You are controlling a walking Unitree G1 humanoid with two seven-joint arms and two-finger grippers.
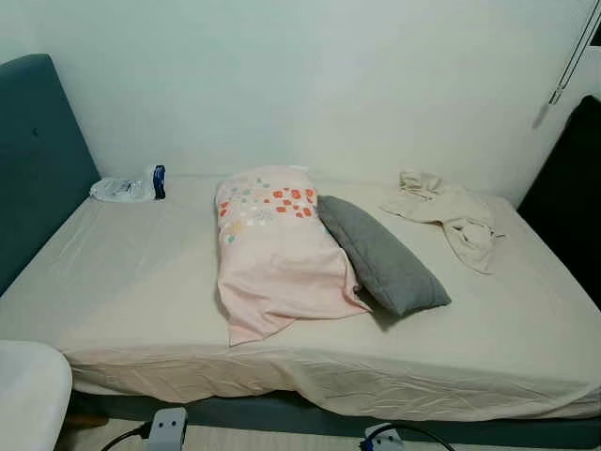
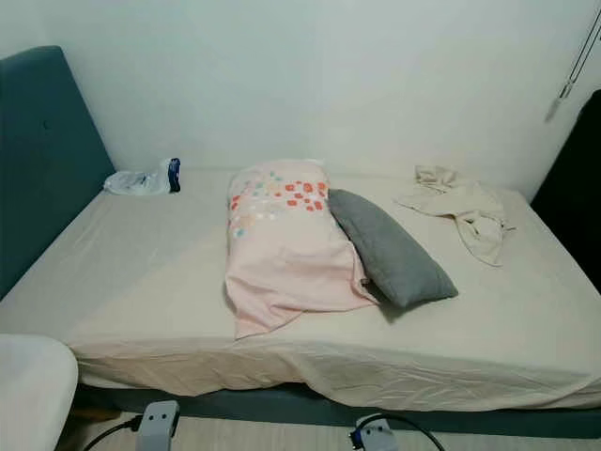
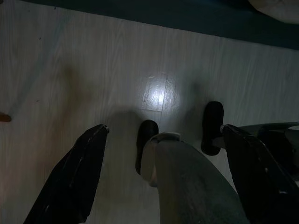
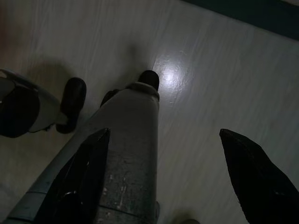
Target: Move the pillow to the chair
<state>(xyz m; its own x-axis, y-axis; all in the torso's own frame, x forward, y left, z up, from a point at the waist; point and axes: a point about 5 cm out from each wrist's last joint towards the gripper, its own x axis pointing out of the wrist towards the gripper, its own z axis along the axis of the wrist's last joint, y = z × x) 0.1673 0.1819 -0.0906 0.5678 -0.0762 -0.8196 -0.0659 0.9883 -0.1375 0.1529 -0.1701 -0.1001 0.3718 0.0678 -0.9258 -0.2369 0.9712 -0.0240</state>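
Bed (image 1: 141, 282) spans the head views, beige sheet, teal headboard (image 1: 33, 150) on robot's left, white wall behind. Wood-look floor (image 3: 93, 70) in the wrist views.

Two pillows mid-bed. Pink pillow (image 1: 272, 249), floral print at the far end, lies centre, long axis running from wall toward robot, loose open end of the case toward the bed's near edge. Grey pillow (image 1: 380, 254) touches its right side, partly leaning on it, long axis angled: far end toward the pink one's printed top, near end swinging to robot's right. Task doesn't say which pillow; pink one is bigger and nearer the front edge, likely target, judgement only.

White rounded edge at lower left (image 1: 28, 390), possibly the chair, cannot tell.

Crumpled cream cloth (image 1: 451, 216) far right on bed. Plastic bag with a dark cap (image 1: 127, 188) far left near headboard.

Left gripper (image 3: 163, 172) and right gripper (image 4: 163, 172) both hang low pointing at the floor, fingers spread wide, holding nothing. Robot's own legs and feet show between them.

Key relation: pillows lie ahead of and above both grippers, across the bed edge. Pink pillow sits about midline, its near end slightly left, so left arm marginally closer; grey is nearer the right arm. Nothing grasped yet; task at start.
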